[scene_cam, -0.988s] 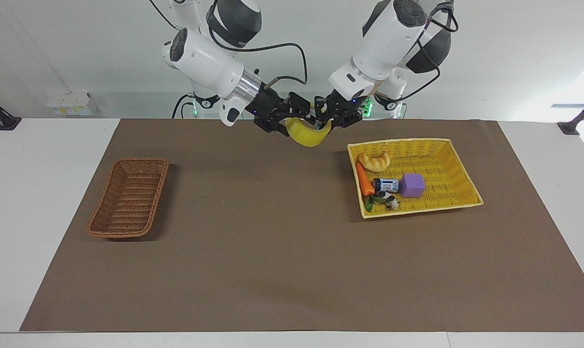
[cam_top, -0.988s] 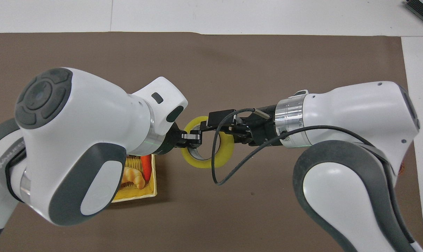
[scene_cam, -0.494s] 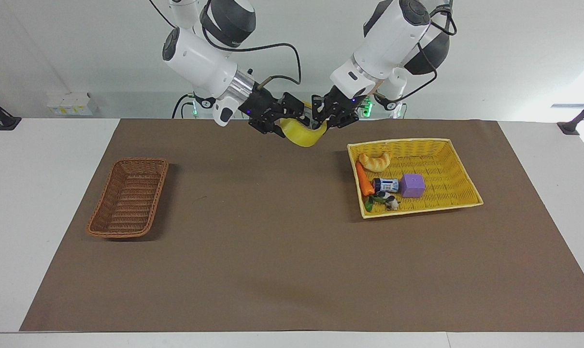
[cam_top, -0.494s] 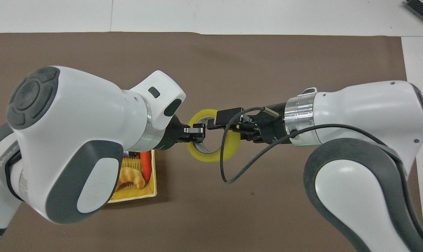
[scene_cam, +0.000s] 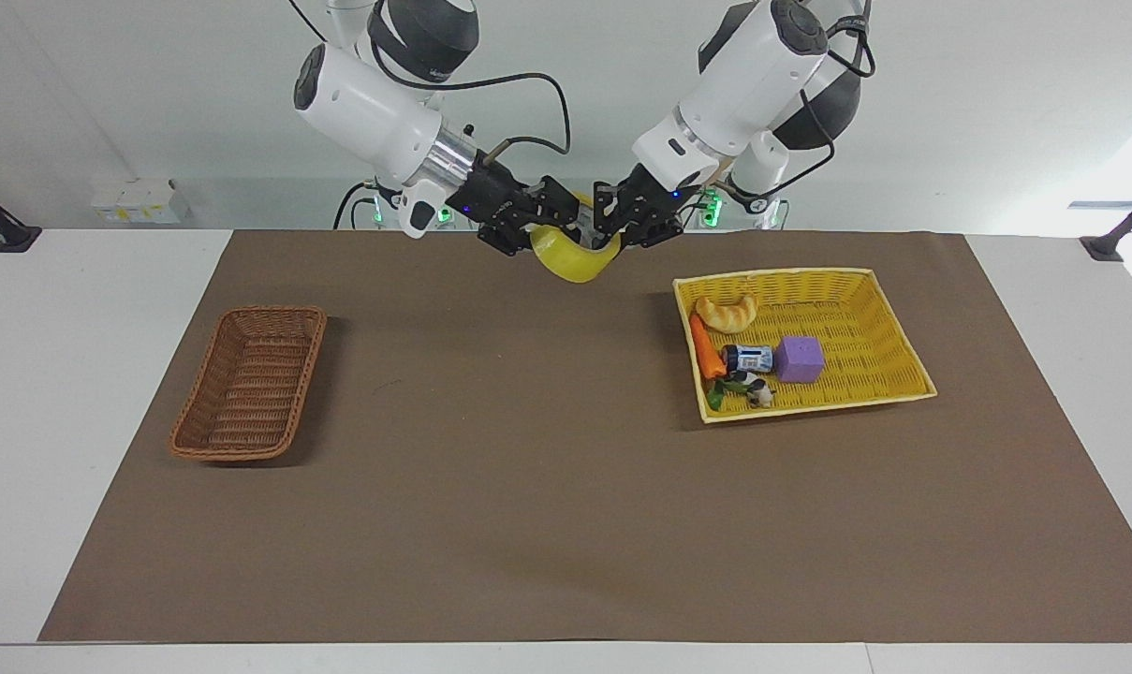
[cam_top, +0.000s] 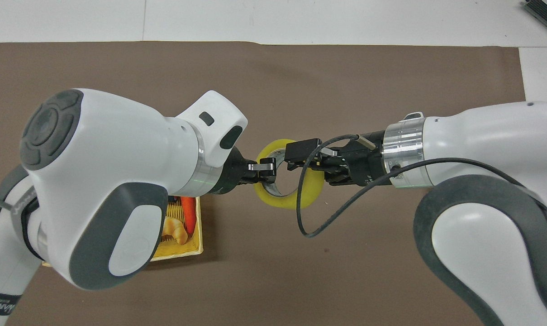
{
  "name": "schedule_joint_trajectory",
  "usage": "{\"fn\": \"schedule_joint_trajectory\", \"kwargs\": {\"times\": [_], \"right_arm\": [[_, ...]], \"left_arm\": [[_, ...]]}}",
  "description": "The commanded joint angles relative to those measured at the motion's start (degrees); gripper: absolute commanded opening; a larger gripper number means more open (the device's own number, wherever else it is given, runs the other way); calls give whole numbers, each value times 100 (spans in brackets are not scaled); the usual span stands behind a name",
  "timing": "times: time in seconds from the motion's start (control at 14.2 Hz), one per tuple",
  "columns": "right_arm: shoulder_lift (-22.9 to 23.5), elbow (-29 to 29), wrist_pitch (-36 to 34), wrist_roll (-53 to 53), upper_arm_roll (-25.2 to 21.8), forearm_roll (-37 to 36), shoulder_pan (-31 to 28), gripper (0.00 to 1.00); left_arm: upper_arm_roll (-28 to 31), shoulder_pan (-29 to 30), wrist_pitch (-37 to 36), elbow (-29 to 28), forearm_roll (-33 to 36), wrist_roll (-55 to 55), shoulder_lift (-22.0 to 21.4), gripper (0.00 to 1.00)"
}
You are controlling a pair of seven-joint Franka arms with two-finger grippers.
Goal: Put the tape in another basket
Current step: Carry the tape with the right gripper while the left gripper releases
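Tape (scene_cam: pixel 573 261) hangs in the air between my two pincers, well apart from the brown basket (scene_cam: pixel 250 382). Right pincer (scene_cam: pixel 539 221), on the basket's side, is closing on one rim; left pincer (scene_cam: pixel 615 219) touches the other, grip unclear.

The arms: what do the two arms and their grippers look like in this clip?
Both arms are glossy white shells with dark grey joint caps and a silver ring at the wrist. The left gripper and right gripper are black linkage units with small blue lights. A black cable loops from each arm to its gripper. Green lights glow near the bases.
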Motion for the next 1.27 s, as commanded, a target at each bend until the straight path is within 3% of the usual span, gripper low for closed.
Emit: {"fn": "schedule_joint_trajectory", "kwargs": {"times": [0.0, 0.14, 0.42, 0.64, 0.85, 1.06, 1.2], "right_arm": [[-73, -21, -104, 49, 16, 25, -132, 0], [-55, -12, -104, 32, 16, 16, -132, 0], [-55, 58, -130, -12, 8, -19, -228, 0], [-55, 303, -691, -30, -1, -142, -701, 0], [-134, 410, -1254, -450, -36, -327, -1316, 0], [-170, 445, -1825, -1205, -36, -686, -2115, 0], [-178, 445, -1915, -1777, -36, -1666, -2390, 0]], "left_arm": [[110, -81, -18, 5, 65, -339, -128, 100], [172, 24, -80, -3, 56, -348, -390, 100], [207, 674, -870, 67, 73, -322, -708, 100], [233, 1070, -1047, 102, 310, -331, -709, 100], [225, 1167, -1380, 120, 1511, -164, -743, 100], [233, 1613, -1678, 85, 1848, -24, -788, 100], [242, 1939, -1759, 85, 2155, 938, -788, 100]]}}
